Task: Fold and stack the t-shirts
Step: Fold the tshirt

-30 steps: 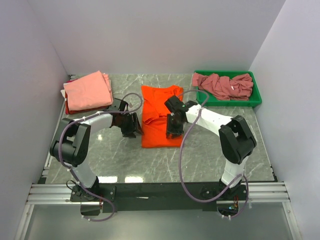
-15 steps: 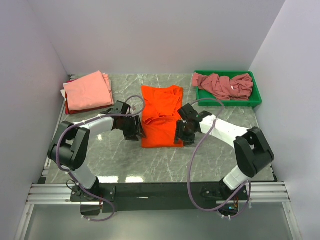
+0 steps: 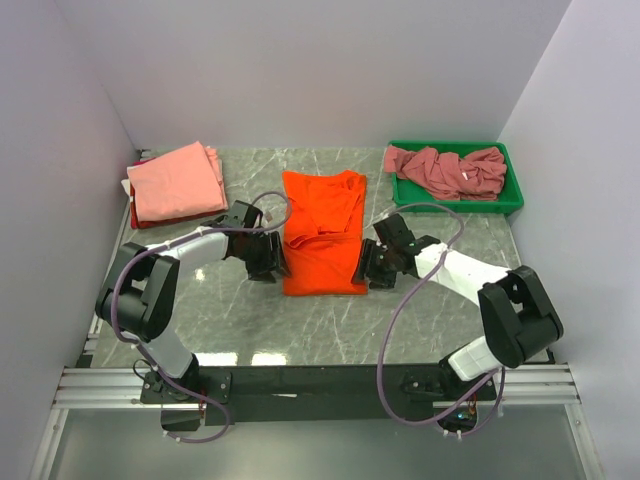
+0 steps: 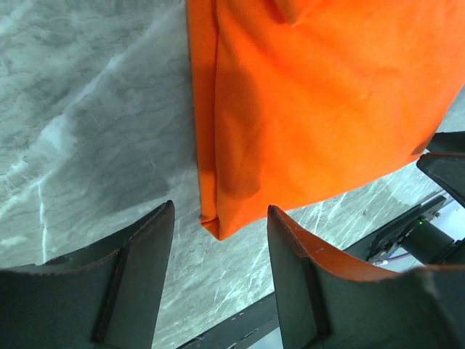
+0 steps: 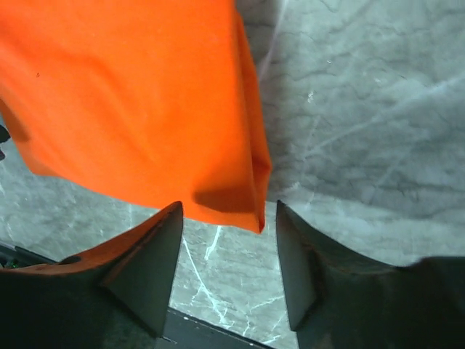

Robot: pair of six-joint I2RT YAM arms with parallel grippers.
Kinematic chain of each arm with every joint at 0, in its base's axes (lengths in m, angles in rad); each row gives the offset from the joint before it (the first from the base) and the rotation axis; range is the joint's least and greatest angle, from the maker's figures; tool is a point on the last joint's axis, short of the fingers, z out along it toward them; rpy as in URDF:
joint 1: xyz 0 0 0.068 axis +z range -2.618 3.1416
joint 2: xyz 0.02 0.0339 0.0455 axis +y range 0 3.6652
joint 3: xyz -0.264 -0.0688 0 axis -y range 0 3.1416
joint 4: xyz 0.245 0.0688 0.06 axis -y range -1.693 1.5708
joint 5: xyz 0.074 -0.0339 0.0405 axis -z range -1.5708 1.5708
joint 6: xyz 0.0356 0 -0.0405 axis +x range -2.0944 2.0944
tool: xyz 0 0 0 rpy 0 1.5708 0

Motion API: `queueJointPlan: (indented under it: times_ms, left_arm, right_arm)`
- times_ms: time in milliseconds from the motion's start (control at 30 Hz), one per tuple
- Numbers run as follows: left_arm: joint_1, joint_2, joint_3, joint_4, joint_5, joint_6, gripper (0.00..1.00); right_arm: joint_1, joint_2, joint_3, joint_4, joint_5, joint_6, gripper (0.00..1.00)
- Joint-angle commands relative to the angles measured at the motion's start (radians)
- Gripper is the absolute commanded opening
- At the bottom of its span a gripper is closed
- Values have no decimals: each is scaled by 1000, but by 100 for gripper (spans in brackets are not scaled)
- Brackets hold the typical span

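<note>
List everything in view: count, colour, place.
orange shirt: 1, bright orange, partly folded, flat at the table's centre
pink shirt: 1, salmon, folded, on top of a pile at the far left; a red edge shows under it
mauve shirts: count unclear, dusty rose, bunched in the bin
bin: 1, green, far right
table: 1, grey marble
rail: 1, silver, along the near edge
arms: 2, white and black, left and right
left gripper: open, at the orange shirt's near-left corner
right gripper: open, at its near-right corner
</note>
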Motion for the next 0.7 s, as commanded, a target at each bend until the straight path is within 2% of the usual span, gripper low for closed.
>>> queueJointPlan:
  times_ms: [0, 133, 400, 500, 667]
  left_arm:
    - [-4, -44, 28, -13, -17, 22, 59]
    - [-4, -54, 13, -4, -15, 10, 59]
    - [-4, -70, -23, 10, -12, 2, 58]
    - [-6, -74, -29, 5, -20, -1, 58]
    - [-19, -74, -49, 1, -47, -16, 57]
  right_arm:
    - [-5, 34, 29, 41, -26, -30, 59]
    - [-5, 57, 15, 26, -29, -20, 52]
    - [-5, 51, -36, 40, -21, -17, 49]
    - [-3, 73, -39, 49, -41, -13, 38]
    - [-5, 87, -48, 55, -52, -14, 27]
